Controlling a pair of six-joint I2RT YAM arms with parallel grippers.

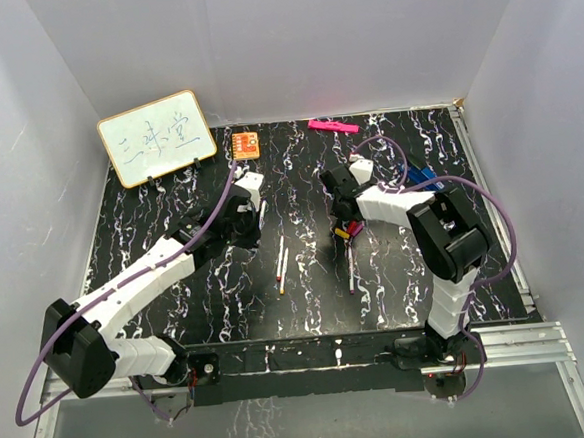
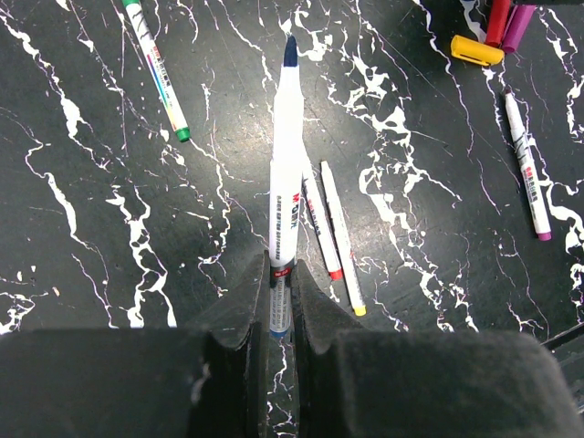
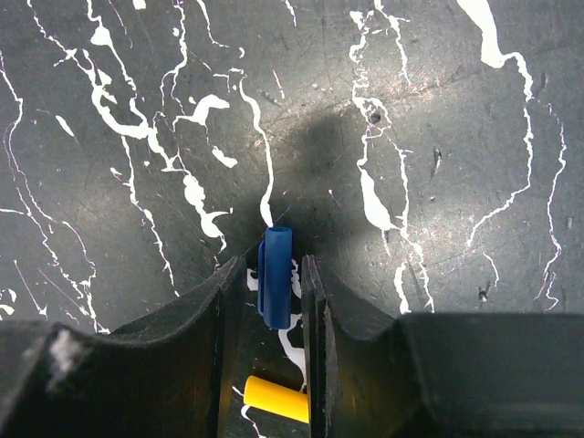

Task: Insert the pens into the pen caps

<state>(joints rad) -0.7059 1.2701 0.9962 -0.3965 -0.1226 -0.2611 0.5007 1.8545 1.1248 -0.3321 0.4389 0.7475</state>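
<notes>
My left gripper (image 2: pixel 280 265) is shut on a white pen with a blue tip (image 2: pixel 287 164), which points away from the wrist above the table. A red-ended pen (image 2: pixel 319 224) and a yellow-ended pen (image 2: pixel 342 242) lie beside it. A green pen (image 2: pixel 160 73) lies far left and a purple pen (image 2: pixel 527 169) to the right. My right gripper (image 3: pixel 274 265) is open around a blue cap (image 3: pixel 276 287) lying on the table. A yellow cap (image 3: pixel 276 399) lies below it. Red (image 2: pixel 497 20) and purple (image 2: pixel 518 26) caps lie by the yellow cap. In the top view the grippers (image 1: pixel 255 214) (image 1: pixel 346 213) face each other mid-table.
A small whiteboard (image 1: pixel 156 136) leans at the back left. An orange square block (image 1: pixel 246 144) and a flat pink bar (image 1: pixel 333 126) lie at the back edge. A blue object (image 1: pixel 421 178) sits behind the right arm. White walls enclose the black marbled table (image 1: pixel 152 229).
</notes>
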